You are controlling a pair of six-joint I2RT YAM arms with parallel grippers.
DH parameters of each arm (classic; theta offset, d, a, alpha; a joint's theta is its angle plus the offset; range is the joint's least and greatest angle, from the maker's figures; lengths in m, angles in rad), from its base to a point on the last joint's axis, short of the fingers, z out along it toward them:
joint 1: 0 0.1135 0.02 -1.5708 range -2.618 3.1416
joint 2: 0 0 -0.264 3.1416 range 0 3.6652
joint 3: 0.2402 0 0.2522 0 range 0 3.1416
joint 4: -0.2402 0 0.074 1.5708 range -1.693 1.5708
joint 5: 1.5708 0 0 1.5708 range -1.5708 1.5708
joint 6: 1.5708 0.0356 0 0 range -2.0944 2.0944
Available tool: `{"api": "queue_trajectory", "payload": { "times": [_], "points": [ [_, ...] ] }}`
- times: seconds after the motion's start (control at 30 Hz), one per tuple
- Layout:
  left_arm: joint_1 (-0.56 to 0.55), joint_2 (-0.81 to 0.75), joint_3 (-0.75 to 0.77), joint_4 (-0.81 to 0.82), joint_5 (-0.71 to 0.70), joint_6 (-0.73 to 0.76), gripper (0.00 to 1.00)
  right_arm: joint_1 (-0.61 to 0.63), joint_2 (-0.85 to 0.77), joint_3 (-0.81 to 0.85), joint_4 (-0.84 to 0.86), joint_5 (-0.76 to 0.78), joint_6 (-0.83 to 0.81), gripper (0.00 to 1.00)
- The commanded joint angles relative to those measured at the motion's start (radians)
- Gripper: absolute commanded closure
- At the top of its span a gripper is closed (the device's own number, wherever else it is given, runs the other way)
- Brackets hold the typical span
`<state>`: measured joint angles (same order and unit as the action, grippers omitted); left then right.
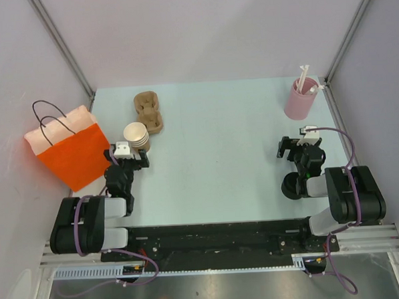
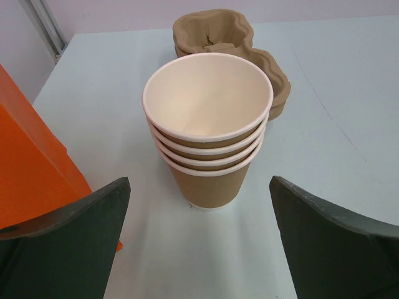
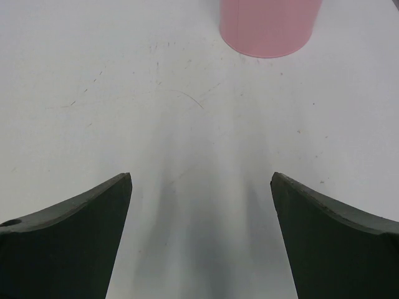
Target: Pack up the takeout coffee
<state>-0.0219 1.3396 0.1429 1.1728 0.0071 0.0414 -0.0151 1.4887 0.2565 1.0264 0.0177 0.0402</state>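
Observation:
A nested stack of several tan-brown paper cups [image 1: 136,135] stands upright at the left of the table. The top cup is open and shows no lid. In the left wrist view the cup stack [image 2: 209,134] stands just beyond my fingertips, centred between them. My left gripper [image 1: 129,154] [image 2: 199,187] is open and empty, not touching the cups. My right gripper [image 1: 300,145] [image 3: 201,180] is open and empty over bare table at the right. No black-lidded cup shows.
An orange paper bag [image 1: 69,151] [image 2: 28,162] stands left of the cups. A brown pulp cup tray [image 1: 149,112] [image 2: 218,31] lies behind them. A pink cylinder [image 1: 300,99] [image 3: 269,25] with white straws [image 1: 307,77] stands back right. A black round thing [image 1: 292,185] sits by the right arm.

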Motion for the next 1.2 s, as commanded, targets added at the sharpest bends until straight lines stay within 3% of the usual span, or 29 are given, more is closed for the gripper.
{"api": "queue_trajectory", "payload": {
  "times": [0.0, 0.17, 0.23, 0.3, 0.43, 0.6, 0.8, 0.93, 1.03, 1.17],
  "points": [
    [-0.006, 0.000, 0.014, 0.039, 0.004, -0.009, 0.00, -0.002, -0.008, 0.027, 0.028, 0.001, -0.011, 0.00],
    [-0.006, -0.002, 0.011, 0.039, 0.028, -0.001, 0.00, 0.009, -0.039, 0.024, 0.014, 0.002, -0.023, 0.00],
    [0.008, -0.032, 0.012, 0.037, 0.133, 0.026, 0.00, 0.012, -0.105, 0.024, -0.037, 0.033, -0.028, 0.00],
    [0.013, -0.095, 0.040, -0.085, 0.290, 0.066, 0.00, 0.012, -0.157, 0.036, -0.092, 0.050, -0.030, 0.00],
    [0.083, -0.220, 0.067, -0.220, 0.365, 0.025, 0.00, 0.046, -0.289, 0.078, -0.278, 0.064, 0.004, 0.00],
    [0.120, -0.318, 0.080, -0.353, 0.525, 0.122, 0.00, 0.069, -0.384, 0.093, -0.308, -0.046, 0.089, 0.00],
    [0.128, -0.367, 0.219, -0.715, 0.634, 0.250, 0.01, 0.161, -0.472, 0.136, -0.393, -0.055, 0.064, 0.00],
    [0.129, -0.382, 0.415, -1.201, 0.738, 0.367, 0.06, 0.207, -0.510, 0.155, -0.425, -0.064, 0.066, 0.00],
    [0.129, -0.378, 0.579, -1.437, 0.738, 0.365, 0.06, 0.228, -0.539, 0.171, -0.471, -0.074, 0.081, 0.00],
    [0.128, -0.317, 0.841, -1.607, 0.686, 0.293, 0.09, 0.230, -0.555, 0.260, -0.629, -0.145, 0.115, 0.00]
  ]
}}
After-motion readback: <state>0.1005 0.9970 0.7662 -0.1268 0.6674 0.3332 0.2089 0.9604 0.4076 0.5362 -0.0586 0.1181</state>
